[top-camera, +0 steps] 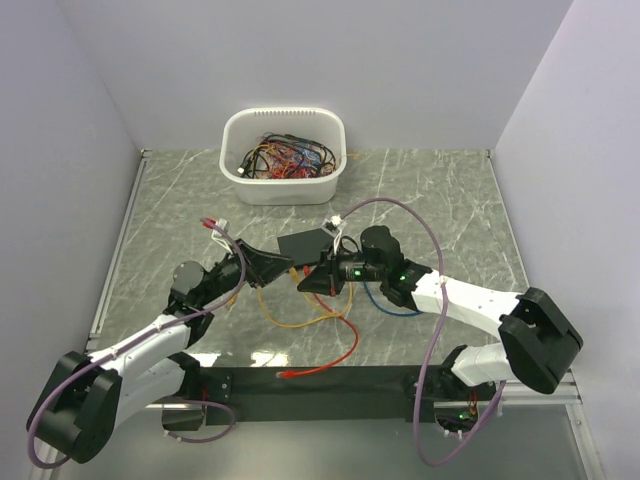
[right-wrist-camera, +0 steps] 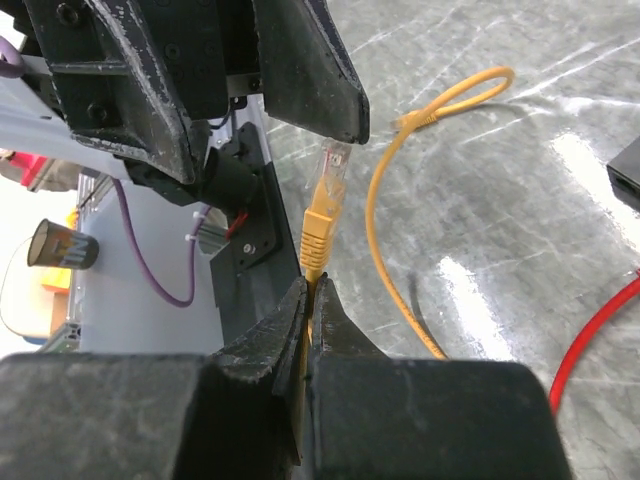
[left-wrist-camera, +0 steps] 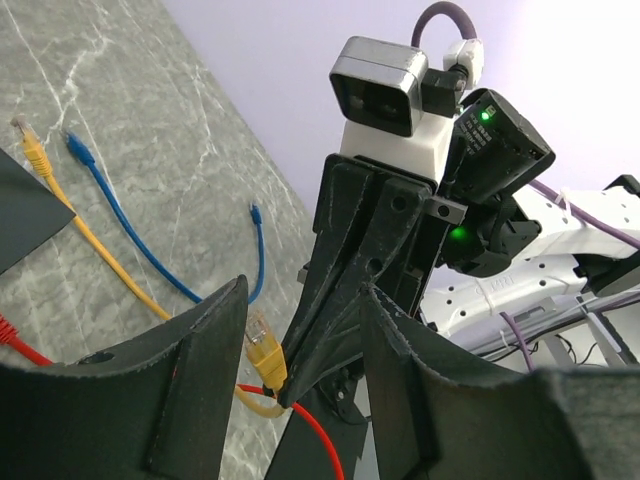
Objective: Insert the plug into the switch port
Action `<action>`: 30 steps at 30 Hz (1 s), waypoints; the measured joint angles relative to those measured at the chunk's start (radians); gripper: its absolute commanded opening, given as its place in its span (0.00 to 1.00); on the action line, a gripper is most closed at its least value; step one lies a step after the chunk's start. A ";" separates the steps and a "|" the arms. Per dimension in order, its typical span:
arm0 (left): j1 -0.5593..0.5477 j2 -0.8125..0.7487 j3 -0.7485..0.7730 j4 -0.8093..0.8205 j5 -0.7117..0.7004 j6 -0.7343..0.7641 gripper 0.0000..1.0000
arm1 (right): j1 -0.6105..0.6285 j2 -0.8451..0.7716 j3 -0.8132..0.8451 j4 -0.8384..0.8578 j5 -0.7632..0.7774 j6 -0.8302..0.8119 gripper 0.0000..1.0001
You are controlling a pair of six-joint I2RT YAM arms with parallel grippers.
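Poking up from the right claw (right-wrist-camera: pixel 308 300), the yellow plug (right-wrist-camera: pixel 322 200) is clamped tight by its tail end, off the tabletop (top-camera: pixel 440 200). The left claw (left-wrist-camera: pixel 305 295) has its jaws apart around it, one finger (right-wrist-camera: pixel 310 90) just beside the tip. The black switch (top-camera: pixel 305 243) lies flat nearby, ports too small to see; a white tub (top-camera: pixel 285 190) sits beyond.
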 measured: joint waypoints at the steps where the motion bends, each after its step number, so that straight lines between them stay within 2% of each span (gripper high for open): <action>1: -0.005 -0.003 0.004 -0.008 -0.005 0.004 0.53 | -0.001 0.000 -0.004 0.008 -0.004 0.002 0.00; 12: -0.024 0.026 0.014 -0.063 -0.050 0.050 0.53 | -0.016 -0.026 -0.058 0.074 -0.040 0.032 0.00; 18: -0.024 0.075 0.074 -0.097 -0.056 0.087 0.51 | -0.016 -0.038 -0.058 0.099 -0.045 0.041 0.00; 30: -0.042 0.090 0.075 -0.060 0.019 0.095 0.43 | -0.038 -0.030 -0.058 0.109 -0.042 0.074 0.00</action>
